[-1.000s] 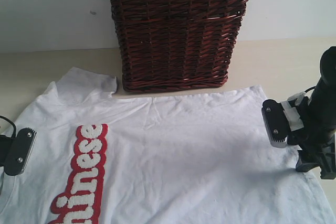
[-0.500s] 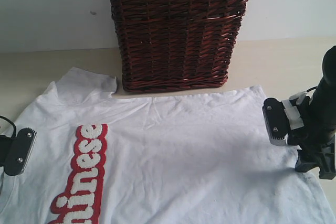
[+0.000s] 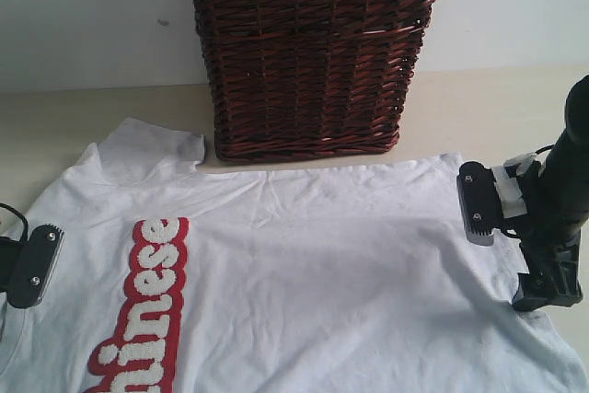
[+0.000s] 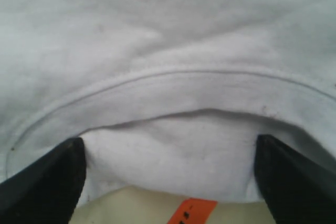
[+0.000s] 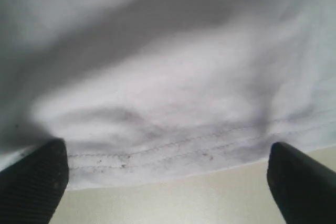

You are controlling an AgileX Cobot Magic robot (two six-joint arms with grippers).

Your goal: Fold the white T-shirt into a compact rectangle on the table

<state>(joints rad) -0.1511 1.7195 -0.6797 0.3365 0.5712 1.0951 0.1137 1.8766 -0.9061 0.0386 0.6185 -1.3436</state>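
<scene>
The white T-shirt (image 3: 322,283) lies flat on the worktop (image 3: 74,117), by a brown basket (image 3: 308,52). The left claw (image 4: 168,150) is spread wide at its collar, and the right claw (image 5: 165,153) wide at its hem.

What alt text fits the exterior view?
A white cotton T-shirt with red-banded fuzzy lettering lies spread on a pale beige table, before a dark brown wicker basket. The black left gripper and right gripper stand open at its sides.

left gripper (image 4: 169,184) | jaws wide apart; low over the shirt (image 3: 322,264) collar | right gripper (image 5: 168,182) | jaws wide apart; low over the shirt's hem
</scene>
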